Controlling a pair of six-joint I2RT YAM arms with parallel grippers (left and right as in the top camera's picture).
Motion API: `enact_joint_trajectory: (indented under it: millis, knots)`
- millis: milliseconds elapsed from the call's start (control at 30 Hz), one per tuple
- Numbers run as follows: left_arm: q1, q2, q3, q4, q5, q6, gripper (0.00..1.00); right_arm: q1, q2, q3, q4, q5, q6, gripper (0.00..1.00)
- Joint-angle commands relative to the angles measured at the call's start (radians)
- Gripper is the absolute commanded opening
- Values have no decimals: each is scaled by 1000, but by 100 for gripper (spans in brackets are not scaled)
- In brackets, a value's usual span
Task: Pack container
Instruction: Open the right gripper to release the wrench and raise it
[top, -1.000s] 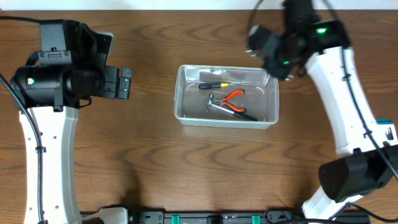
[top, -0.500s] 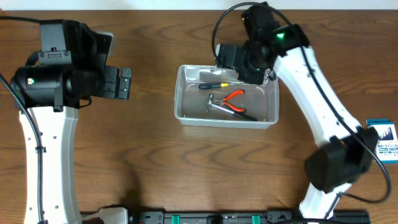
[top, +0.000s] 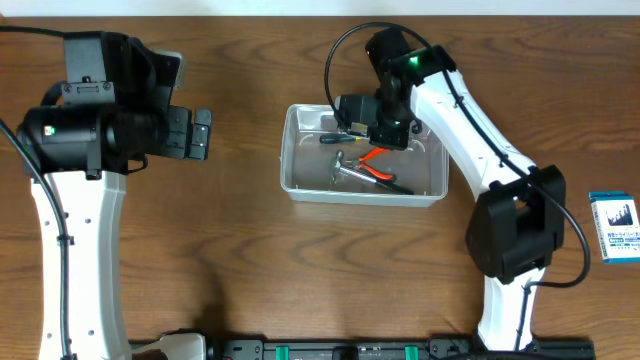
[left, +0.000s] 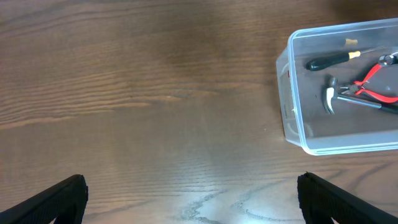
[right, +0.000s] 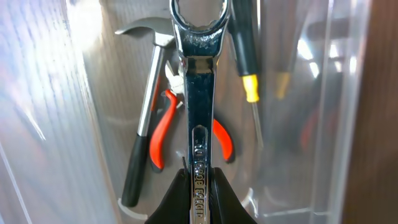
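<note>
Right gripper swings in from right, now over container at centre of table, clamped on wrench above hammer, red pliers, screwdriver lying inside. Left gripper spread wide, well left of container.

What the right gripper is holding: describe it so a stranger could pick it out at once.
Start at the clear container mid-table; the right gripper hangs over it. It clamps a shiny steel wrench that lies roughly level over the container. Unlike the hammer, red-handled pliers and black-handled screwdriver lying below, it is bare metal from end to end, with no grip.
</note>
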Motion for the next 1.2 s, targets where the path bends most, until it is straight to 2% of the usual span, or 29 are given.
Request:
enact_joint_trajectory:
  millis: [0,467,700,900,967,1000,1100,1167]
  knots:
    - [-4,-5,6,-1,-11,-5,98,17,28,0,-4,-68,-13,1]
    - [-4,-5,6,-4,-11,-5,98,17,58,-109,50,-86,-13,1]
    - [-4,-5,6,-5,-11,-5,98,15,58,-165,79,-86,-12,17]
    - [-4,-5,6,-5,-11,-5,98,16,58,-169,103,-86,8,40]
    - [-4,-5,6,-5,-12,-5,98,16,58,-169,117,-86,23,67]
    - [-4,-5,6,-5,-11,-5,98,16,57,-168,124,-86,37,77]
    - [-4,-5,6,-5,-11,-5,98,16,55,-140,126,-86,87,98]
    - [-4,-5,6,-5,-11,-5,98,16,50,-97,112,-86,127,99]
